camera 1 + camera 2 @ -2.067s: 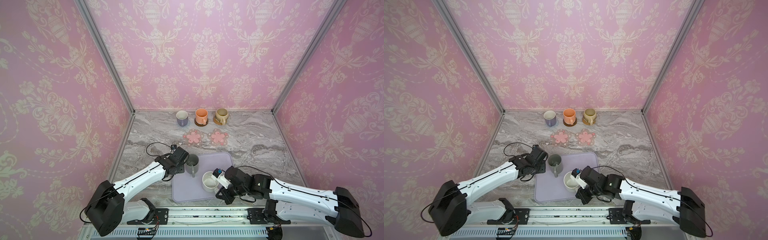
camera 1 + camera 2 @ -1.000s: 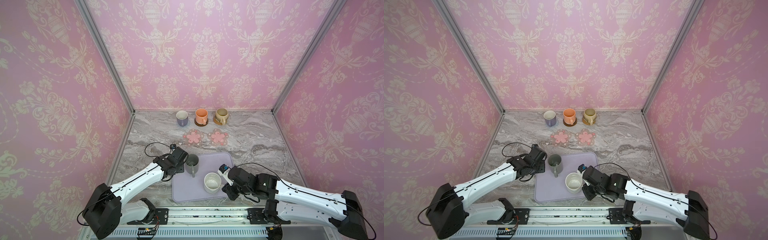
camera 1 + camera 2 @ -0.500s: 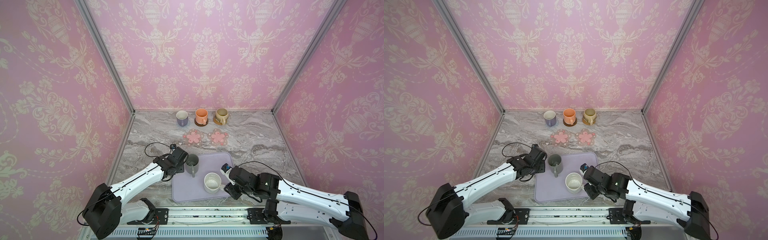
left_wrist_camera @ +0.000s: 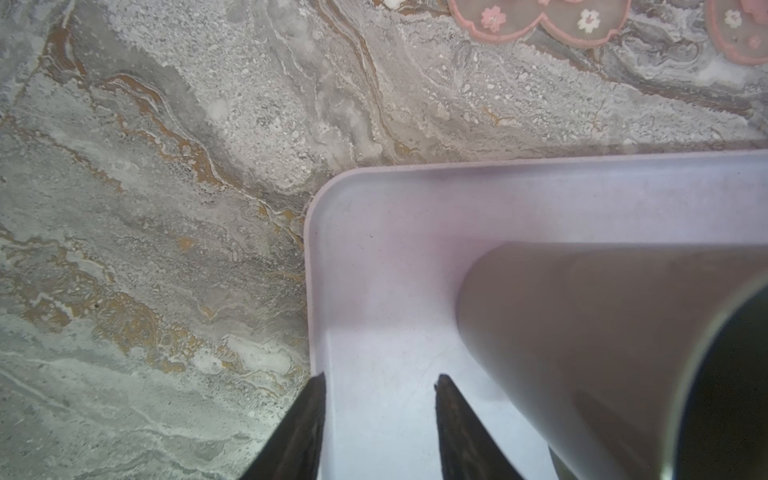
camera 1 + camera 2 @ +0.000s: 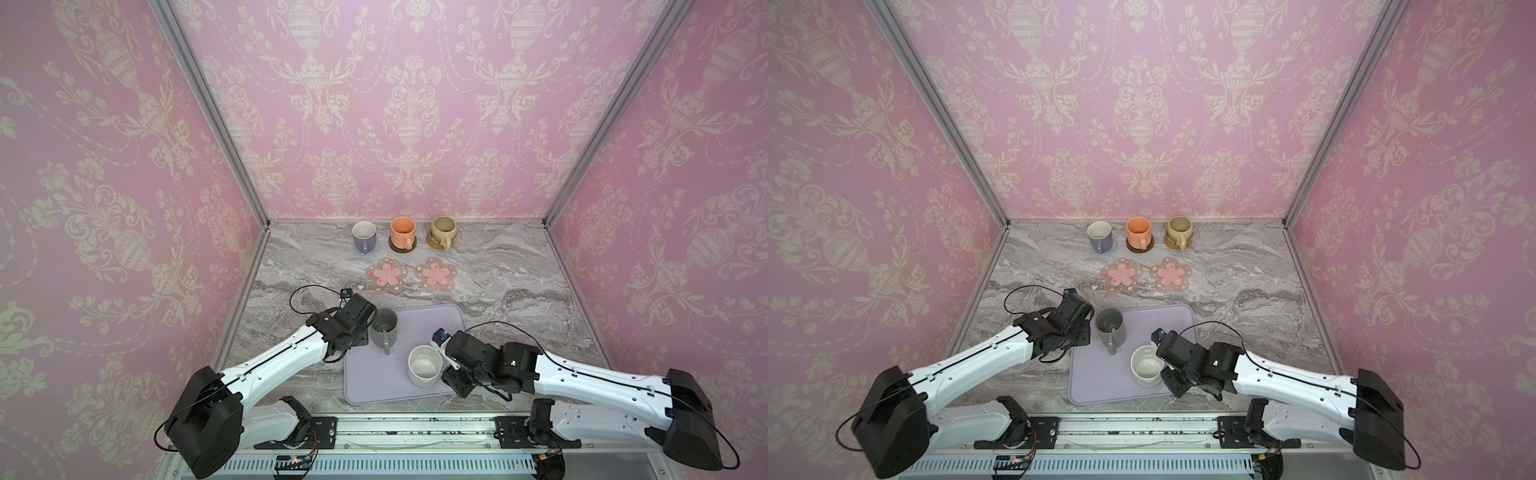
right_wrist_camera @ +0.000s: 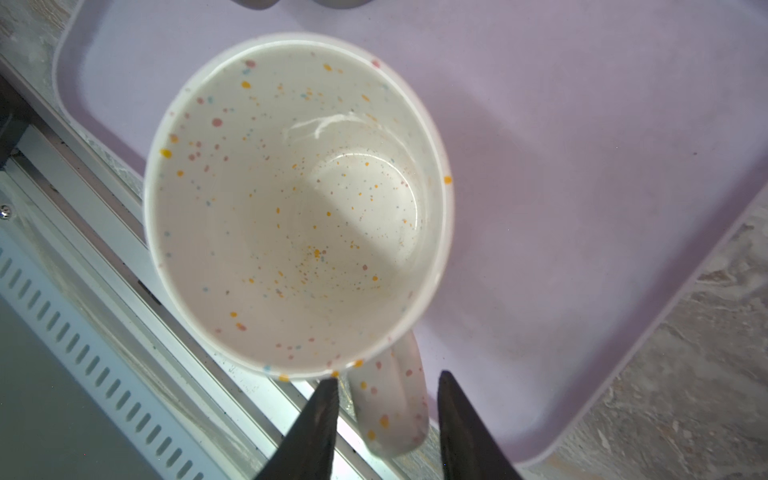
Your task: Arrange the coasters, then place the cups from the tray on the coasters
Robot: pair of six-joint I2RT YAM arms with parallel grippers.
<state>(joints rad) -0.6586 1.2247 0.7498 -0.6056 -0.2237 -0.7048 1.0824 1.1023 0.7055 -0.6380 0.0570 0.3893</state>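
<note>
walls (image 5: 411, 104) pink, cream damask urns + florals. counter (image 5: 519, 266) grey marble, rusty brown veins. tray (image 5: 432, 324) pale lavender. dark grey mug (image 5: 384, 326) plain; white mug (image 6: 291, 199) has orange, pink, blue speckles. lavender mug (image 5: 364, 237) white inside, peach-orange mug (image 5: 402, 232), beige mug (image 5: 443, 232). flower coasters (image 5: 386, 275) (image 5: 435, 274) see-through pink w/ tiny white blossoms. disc coaster (image 5: 399, 249) dark brown.

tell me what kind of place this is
Probably a staged robot test booth: pink wallpaper panels in an aluminium frame, a marble-look tabletop, and two robot arms mounted on a front rail.
</note>
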